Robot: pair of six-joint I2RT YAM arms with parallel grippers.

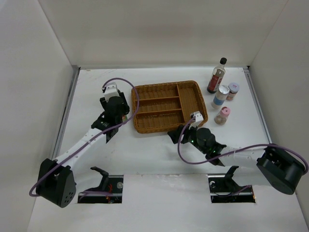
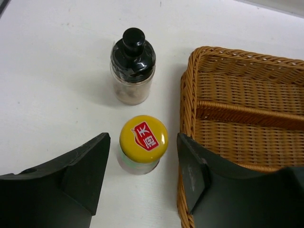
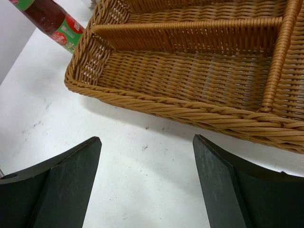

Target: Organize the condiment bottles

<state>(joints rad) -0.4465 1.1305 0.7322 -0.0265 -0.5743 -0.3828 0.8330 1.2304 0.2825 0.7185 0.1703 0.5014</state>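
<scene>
A white table (image 1: 145,154), shut in by white walls (image 1: 159,34) on three sides, was seen, with a brown wicker divided tray (image 1: 166,106) set at its middle, its long axis running left to right. No bottle was seen in its compartments, so the sorting was judged to be at its first pick.

Nearest, just off the tray's near right corner, the right gripper (image 3: 146,142) was held low over bare table, its jaws spread wide with nothing between them. Left of the tray, the left gripper (image 2: 142,142) was set astride the yellow-red-capped bottle (image 2: 142,140), jaws parted, and a thin gap was seen on each side of the cap, so no pinch was shown. That bottle was stood upright just beside the tray's left rim, cap up, long axis vertical. Just beyond it the small black-capped bottle (image 2: 133,66) was stood likewise.

Right of the tray, four more were stood upright, caps up. The pink-capped shaker (image 1: 222,116) was nearest, then the silver-lidded blue-label jar (image 1: 220,96) and the short silver-lidded jar (image 1: 233,91), and farthest the tall dark-sauce bottle (image 1: 217,76).

The next move was judged to call for the left jaws to be closed on the glass below the cap. A straight lift would then be needed, high enough to clear the rim lying close by the tray-side jaw.
</scene>
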